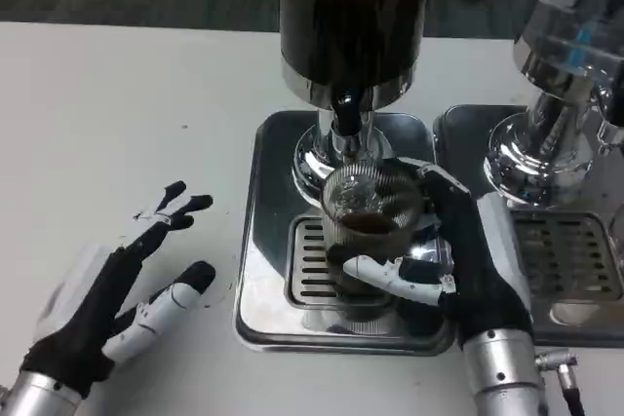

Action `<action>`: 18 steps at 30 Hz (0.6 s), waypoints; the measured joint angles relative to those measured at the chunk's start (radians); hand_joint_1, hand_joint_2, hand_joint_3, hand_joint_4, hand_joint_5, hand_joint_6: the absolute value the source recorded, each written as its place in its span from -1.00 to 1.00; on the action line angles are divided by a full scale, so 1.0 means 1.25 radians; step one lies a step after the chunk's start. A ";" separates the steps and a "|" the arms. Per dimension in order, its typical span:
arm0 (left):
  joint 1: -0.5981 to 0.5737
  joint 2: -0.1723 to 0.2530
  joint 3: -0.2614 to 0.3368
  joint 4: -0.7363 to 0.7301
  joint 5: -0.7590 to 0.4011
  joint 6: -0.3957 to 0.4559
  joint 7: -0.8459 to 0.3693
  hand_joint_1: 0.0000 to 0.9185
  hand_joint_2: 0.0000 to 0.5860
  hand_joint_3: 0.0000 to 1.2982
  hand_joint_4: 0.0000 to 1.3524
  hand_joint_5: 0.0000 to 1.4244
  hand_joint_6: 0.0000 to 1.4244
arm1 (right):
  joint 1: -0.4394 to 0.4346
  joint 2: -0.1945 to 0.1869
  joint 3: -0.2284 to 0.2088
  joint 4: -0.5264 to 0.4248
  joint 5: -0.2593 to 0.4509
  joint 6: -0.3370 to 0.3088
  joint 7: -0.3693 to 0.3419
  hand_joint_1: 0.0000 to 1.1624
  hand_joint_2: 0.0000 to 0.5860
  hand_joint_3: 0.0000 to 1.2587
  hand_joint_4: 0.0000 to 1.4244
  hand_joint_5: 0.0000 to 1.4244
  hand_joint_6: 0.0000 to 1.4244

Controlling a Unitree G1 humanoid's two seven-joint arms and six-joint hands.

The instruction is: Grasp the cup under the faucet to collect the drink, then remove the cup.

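Note:
A clear ribbed glass cup [370, 216] stands on the drip grille of the silver tray [268, 231], right under the black faucet [345, 112] of the dark drink dispenser [353, 17]. A little dark drink lies in the cup's bottom. My right hand [458, 260] wraps around the cup from the right, thumb across its front and fingers behind it. My left hand [117, 284] hovers above the white table to the left of the tray, fingers spread, holding nothing.
A second dispenser [561, 75] with its own silver tray [575, 270] stands at the right, close beside my right forearm. The chrome base of the first dispenser [317, 158] rises just behind the cup. White tabletop stretches to the left.

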 measured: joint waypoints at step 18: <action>0.061 0.091 -0.084 -0.224 0.272 0.227 0.158 -1.00 -0.54 -1.00 -1.00 -1.00 -1.00 | 0.064 -0.009 -0.007 -0.072 0.021 0.016 0.031 0.76 -0.27 -0.25 -0.18 0.17 0.71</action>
